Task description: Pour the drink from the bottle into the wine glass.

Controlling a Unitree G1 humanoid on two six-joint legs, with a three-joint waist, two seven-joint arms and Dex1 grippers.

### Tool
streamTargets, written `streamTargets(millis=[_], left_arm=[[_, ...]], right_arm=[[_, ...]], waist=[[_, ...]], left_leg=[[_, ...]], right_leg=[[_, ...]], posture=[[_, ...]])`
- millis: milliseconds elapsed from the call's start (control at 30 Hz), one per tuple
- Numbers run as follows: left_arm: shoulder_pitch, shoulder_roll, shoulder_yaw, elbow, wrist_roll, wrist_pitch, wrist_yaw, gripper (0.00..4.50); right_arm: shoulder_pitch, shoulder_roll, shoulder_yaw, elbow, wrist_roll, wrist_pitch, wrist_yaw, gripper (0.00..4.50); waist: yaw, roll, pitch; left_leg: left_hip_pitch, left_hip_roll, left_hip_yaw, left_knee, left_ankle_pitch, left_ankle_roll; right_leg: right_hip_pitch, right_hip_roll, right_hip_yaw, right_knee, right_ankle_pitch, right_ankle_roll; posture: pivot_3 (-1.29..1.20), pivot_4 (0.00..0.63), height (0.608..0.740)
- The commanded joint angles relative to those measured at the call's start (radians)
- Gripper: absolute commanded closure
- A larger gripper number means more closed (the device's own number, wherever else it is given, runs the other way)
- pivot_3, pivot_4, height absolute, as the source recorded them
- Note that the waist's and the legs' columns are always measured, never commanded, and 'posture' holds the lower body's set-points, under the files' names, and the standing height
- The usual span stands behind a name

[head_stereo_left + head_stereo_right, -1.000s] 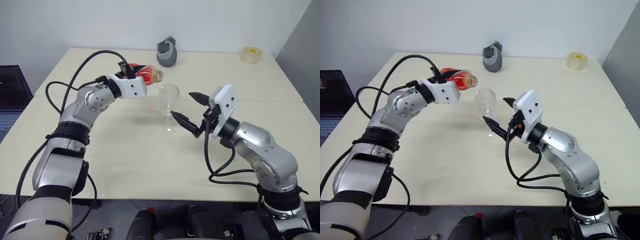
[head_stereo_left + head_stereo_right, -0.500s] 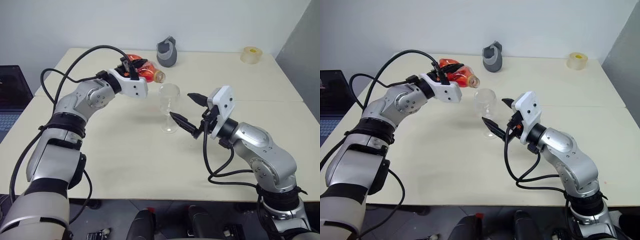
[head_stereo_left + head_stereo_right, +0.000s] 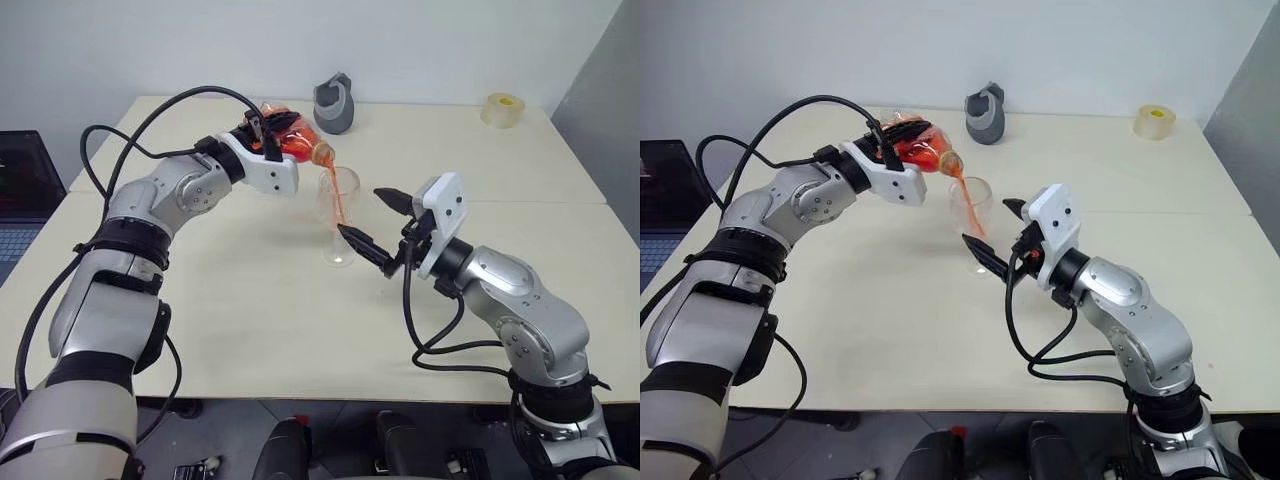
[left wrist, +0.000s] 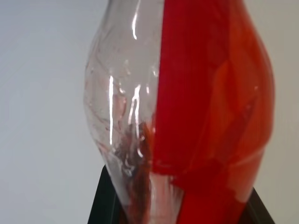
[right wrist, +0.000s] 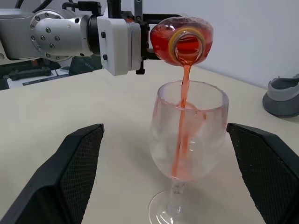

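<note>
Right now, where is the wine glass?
The wine glass stands mid-table between the arms, under the tipped bottle held by the left gripper, with the open right gripper beside it.

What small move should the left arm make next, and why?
Probably hold the tilt steady, or tip slightly further. The left gripper holds the small clear plastic bottle tilted over the tall clear wine glass; the red drink streams into the bowl, which is nearly empty, and the bottle is about half full.
</note>
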Motion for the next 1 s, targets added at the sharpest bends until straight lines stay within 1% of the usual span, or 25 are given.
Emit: streamTargets(millis=[33, 1000], left_arm=[[-0.048, 0.018, 0.002, -0.008, 0.001, -0.007, 0.030, 3.60], [-0.079, 0.034, -0.032, 0.022, 0.052, -0.015, 0.089, 3.60]], right_arm=[[0.003, 0.005, 0.000, -0.047, 0.003, -0.005, -0.004, 0.00], [0.016, 0.009, 0.008, -0.048, -0.006, -0.012, -0.010, 0.00]], waist=[[0.000, 0.000, 0.000], [0.000, 0.000, 0.000]], left_leg=[[0.000, 0.000, 0.000, 0.000, 0.000, 0.000], [0.000, 0.000, 0.005, 0.000, 0.000, 0.000]], right_leg=[[0.000, 0.000, 0.000, 0.000, 0.000, 0.000], [0.000, 0.000, 0.000, 0.000, 0.000, 0.000]], posture=[[0.00, 0.150, 0.740], [0.00, 0.150, 0.740]])
